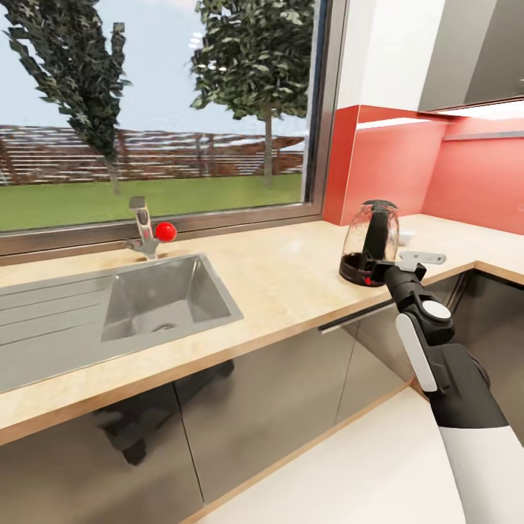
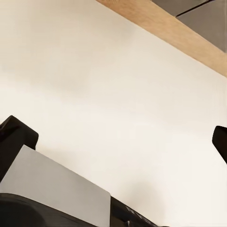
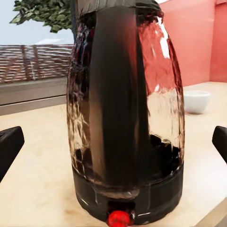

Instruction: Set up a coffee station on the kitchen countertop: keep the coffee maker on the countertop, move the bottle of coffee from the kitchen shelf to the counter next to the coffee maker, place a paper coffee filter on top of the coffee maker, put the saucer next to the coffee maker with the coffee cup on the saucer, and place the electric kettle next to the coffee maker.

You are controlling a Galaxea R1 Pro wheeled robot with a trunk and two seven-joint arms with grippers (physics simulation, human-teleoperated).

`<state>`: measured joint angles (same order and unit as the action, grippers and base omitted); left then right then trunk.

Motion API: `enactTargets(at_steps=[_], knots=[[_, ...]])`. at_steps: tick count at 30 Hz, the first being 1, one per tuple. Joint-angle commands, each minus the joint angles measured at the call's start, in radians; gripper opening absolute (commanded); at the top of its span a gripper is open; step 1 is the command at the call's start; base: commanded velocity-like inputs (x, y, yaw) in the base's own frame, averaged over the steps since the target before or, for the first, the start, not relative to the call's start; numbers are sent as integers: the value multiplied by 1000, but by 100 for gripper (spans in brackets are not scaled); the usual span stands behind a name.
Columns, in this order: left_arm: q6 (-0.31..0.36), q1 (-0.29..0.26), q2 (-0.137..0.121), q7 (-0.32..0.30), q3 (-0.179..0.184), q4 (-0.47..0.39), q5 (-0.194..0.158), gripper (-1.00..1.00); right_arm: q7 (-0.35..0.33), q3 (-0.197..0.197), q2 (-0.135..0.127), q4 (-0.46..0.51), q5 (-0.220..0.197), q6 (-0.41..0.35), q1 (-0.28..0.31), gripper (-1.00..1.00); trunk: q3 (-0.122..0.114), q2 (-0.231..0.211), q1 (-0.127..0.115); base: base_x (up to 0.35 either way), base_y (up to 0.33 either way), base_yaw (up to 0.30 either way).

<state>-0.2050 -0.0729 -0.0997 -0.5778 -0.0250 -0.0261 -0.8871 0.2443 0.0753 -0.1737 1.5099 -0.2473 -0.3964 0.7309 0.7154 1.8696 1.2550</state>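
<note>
From the head camera we see the right tool (image 1: 405, 266) at the kettle (image 1: 370, 242), which stands on the pale wood desk (image 1: 276, 280) near its front edge; we cannot tell the finger spacing here.

The left wrist camera gives us the left tool (image 2: 118, 137) spread wide, gripping nothing, over pale floor.

Through the right wrist camera the right tool (image 3: 113, 142) stands wide apart, the kettle's black handle (image 3: 116, 99) straight ahead between its tips. We judge the dimpled glass brittle and slick, so the stiff handle is the place to grip. A small white cup (image 3: 196, 101) sits beyond.
</note>
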Motion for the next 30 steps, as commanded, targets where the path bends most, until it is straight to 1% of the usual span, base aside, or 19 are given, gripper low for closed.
enactTargets(at_steps=[1, 16, 22, 30], knots=[[-4, -1, 0, -4, -2, 1, 2, 100, 10, 3, -1, 1, -10, -3, 1, 100, 1, 0, 0, 156, -7, 0], [-4, -1, 0, -4, -3, 1, 2, 100, 10, 3, -1, -6, -11, -2, 1, 100, 1, 0, 0, 58, -9, 0], [-4, -1, 0, -4, -2, 1, 2, 100, 10, 3, -1, -6, -11, -2, 1, 100, 1, 0, 0, 97, -68, 0], [-4, -1, 0, -4, -3, 1, 2, 100, 10, 4, -1, -7, -12, -2, 1, 100, 1, 0, 0, 11, -8, 0]])
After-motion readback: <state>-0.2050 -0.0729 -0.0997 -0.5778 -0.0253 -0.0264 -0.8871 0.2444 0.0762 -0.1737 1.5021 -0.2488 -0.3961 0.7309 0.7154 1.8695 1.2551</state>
